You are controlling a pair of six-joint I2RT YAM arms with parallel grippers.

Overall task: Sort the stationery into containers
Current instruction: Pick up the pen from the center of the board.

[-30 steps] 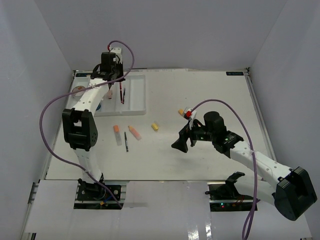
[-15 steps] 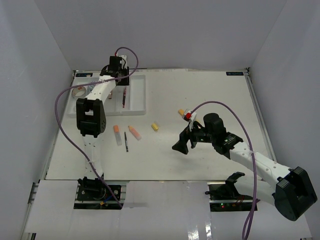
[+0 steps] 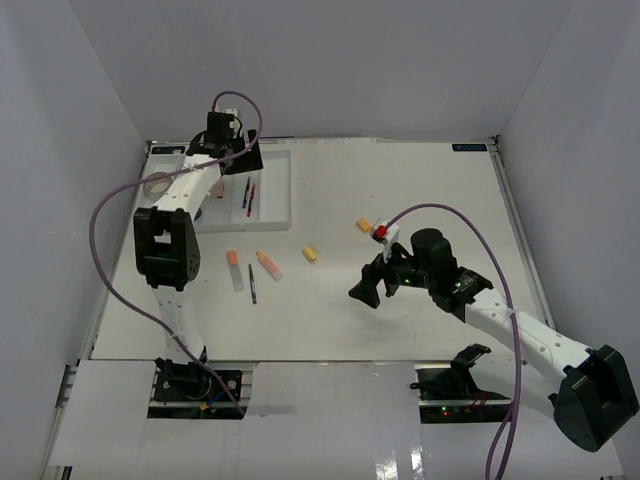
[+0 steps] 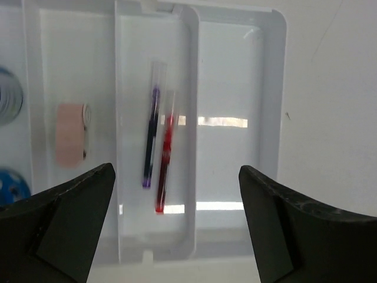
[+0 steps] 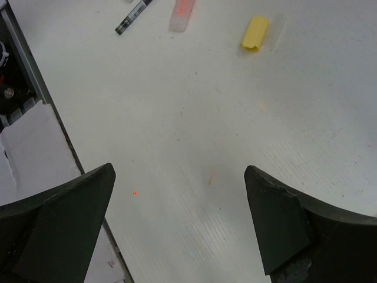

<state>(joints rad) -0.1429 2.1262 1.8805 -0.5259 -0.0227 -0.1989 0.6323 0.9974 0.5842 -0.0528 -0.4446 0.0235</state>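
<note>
The white tray (image 4: 238, 88) lies under my left gripper (image 4: 177, 230), which is open and holds nothing. In its middle compartment a dark pen (image 4: 150, 138) and a red pen (image 4: 165, 154) lie side by side. A pink eraser (image 4: 70, 134) sits one compartment to the left, with a tape roll (image 4: 7, 100) and a blue tub (image 4: 12, 186) at the edge. My right gripper (image 5: 179, 218) hangs open over bare table. Beyond it lie a yellow eraser (image 5: 255, 32), an orange marker (image 5: 181, 12) and a black pen (image 5: 132, 13).
In the top view the tray (image 3: 275, 205) sits at the back left under the left gripper (image 3: 240, 160). A second orange marker (image 3: 234, 268) lies near the left arm. A yellow item (image 3: 363, 224) lies behind the right gripper (image 3: 368, 287).
My left gripper has gone from shut to open above the tray, and its wrist has shifted slightly. The right arm has drifted a little to the right.
</note>
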